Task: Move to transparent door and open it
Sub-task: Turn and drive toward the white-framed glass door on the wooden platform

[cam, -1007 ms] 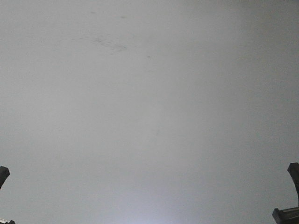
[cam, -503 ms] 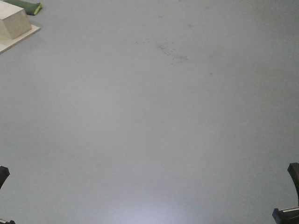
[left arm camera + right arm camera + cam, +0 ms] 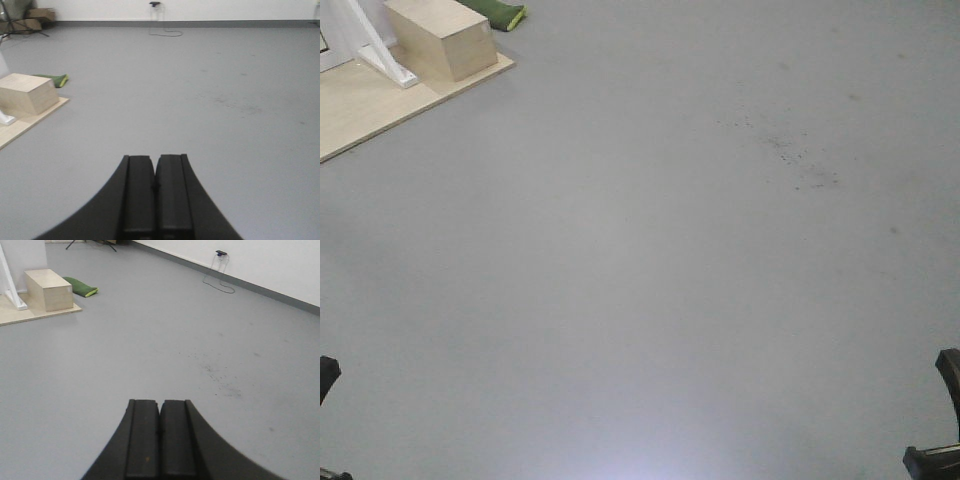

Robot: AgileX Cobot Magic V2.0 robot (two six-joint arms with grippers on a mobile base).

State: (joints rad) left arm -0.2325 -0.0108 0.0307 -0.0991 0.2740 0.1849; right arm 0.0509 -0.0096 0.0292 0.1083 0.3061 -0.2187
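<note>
Since half a second ago, more of the scene at the left has been brought into the front view. On the grey floor a wooden platform, a box, a white brace and a green cushion are seen. The left gripper and right gripper are pressed together on nothing, probably because only driving is needed. Only a small part of the transparent door is seen; it is beyond the brace, well left of both grippers.

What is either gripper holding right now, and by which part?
Nothing. The left gripper and the right gripper are both shut, with no object caught in either.
</note>
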